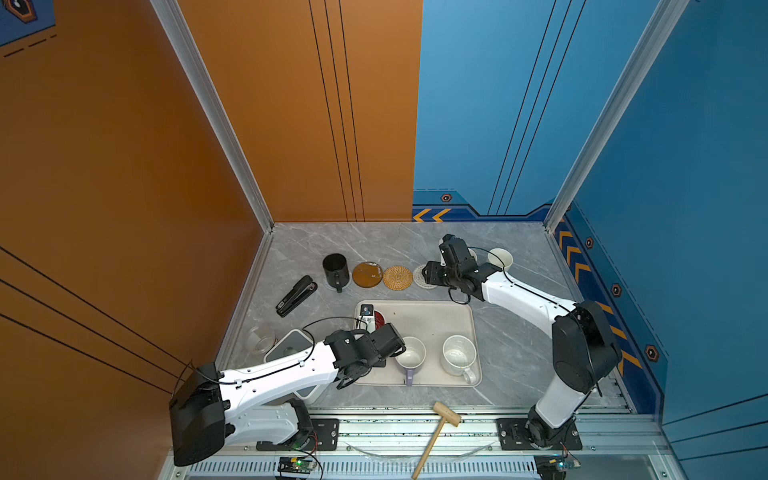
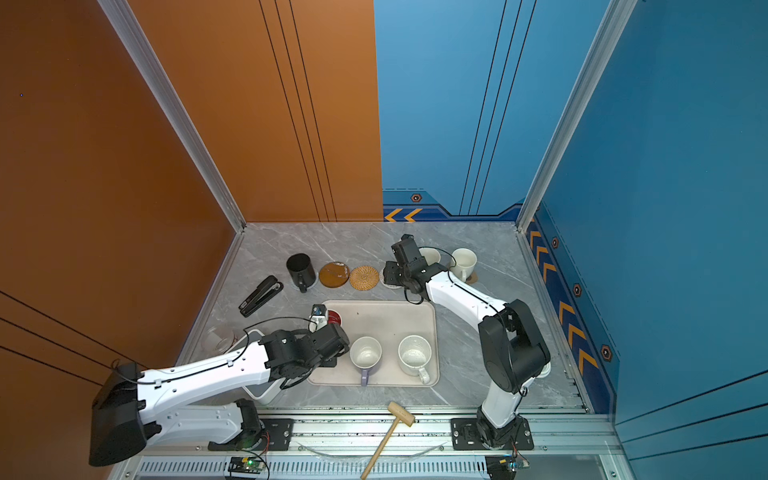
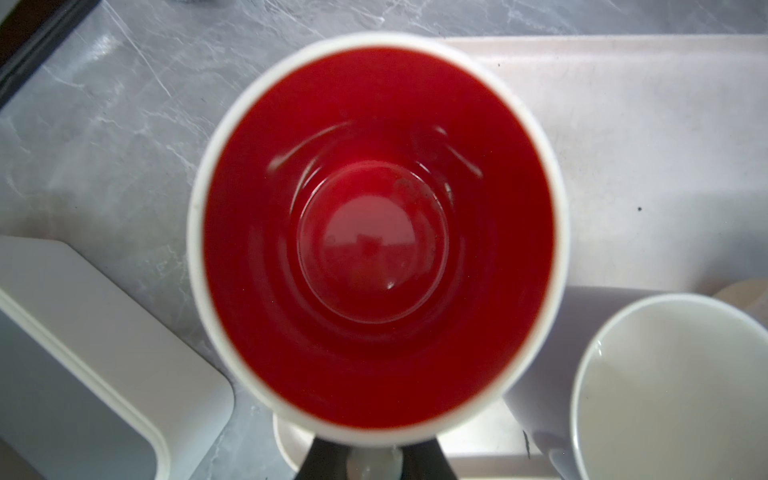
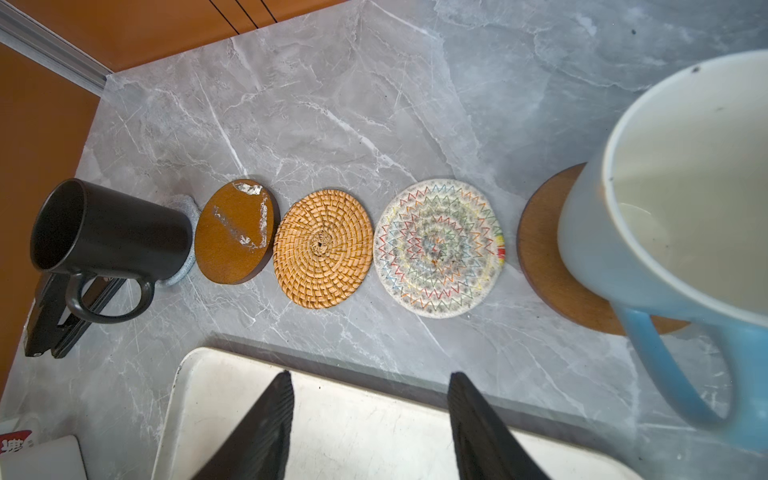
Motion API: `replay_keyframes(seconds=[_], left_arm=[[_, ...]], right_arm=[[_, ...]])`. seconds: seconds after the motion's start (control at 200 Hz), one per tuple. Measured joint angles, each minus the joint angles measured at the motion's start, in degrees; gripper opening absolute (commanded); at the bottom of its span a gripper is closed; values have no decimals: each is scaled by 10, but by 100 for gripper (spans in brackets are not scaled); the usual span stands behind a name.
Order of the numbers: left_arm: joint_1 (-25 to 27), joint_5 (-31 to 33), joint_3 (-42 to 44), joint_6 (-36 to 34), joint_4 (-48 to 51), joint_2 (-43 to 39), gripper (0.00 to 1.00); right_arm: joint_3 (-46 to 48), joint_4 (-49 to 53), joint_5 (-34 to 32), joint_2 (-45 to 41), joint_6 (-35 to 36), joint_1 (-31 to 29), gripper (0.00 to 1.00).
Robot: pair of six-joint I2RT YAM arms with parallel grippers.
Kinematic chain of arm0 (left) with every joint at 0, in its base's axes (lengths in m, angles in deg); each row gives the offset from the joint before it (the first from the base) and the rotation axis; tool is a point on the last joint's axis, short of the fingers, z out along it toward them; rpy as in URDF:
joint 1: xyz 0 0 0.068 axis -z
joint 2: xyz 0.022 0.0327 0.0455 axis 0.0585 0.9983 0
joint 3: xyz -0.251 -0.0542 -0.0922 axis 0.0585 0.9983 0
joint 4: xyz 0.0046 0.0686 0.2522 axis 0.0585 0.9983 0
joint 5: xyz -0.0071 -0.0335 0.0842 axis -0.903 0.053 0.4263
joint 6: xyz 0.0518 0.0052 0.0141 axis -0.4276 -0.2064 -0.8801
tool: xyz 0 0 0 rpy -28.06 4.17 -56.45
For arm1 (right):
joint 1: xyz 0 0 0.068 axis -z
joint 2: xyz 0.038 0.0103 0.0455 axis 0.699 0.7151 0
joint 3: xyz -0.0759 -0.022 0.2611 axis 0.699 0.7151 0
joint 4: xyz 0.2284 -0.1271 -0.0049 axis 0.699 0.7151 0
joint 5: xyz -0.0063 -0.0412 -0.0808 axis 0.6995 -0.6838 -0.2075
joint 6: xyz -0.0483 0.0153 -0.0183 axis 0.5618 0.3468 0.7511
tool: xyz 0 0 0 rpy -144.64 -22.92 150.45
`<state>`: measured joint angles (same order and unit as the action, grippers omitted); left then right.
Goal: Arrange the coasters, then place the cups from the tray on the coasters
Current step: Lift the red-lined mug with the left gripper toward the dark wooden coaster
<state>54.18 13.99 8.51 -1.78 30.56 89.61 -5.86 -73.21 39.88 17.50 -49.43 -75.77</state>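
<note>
Left gripper [image 3: 374, 457] is clamped tight on the handle of the red-inside mug [image 3: 374, 232], now lifted over the tray's [image 1: 432, 316] 10 o'clock corner. Right gripper [image 4: 370, 376] is spread open with nothing in it, hanging over the tray's 12 o'clock edge, woven coaster [image 4: 322, 249] just past it.

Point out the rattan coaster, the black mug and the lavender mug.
rattan coaster [image 4: 323, 248]: right wrist view, woven centre.
black mug [image 1: 335, 263]: a top view, dark opening.
lavender mug [image 1: 410, 354]: a top view, white inside.
</note>
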Motion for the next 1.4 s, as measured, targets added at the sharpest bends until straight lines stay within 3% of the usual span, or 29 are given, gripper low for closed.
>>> replay_keyframes(seconds=[0.235,0.626,1.016,1.397], left_arm=[[-65,23,-54,-60,-9,33,0],[-189,1,-109,-167,-62,112,0],[-251,-43,-236,-244,-115,231,0],[-291,-75,-308,-265,-128,338,0]], right_arm=[[5,-2,2,-4,0,5,58],[26,-11,9,-13,0,24,58],[40,-16,15,-28,-4,41,58],[45,-24,20,-28,-4,47,58]])
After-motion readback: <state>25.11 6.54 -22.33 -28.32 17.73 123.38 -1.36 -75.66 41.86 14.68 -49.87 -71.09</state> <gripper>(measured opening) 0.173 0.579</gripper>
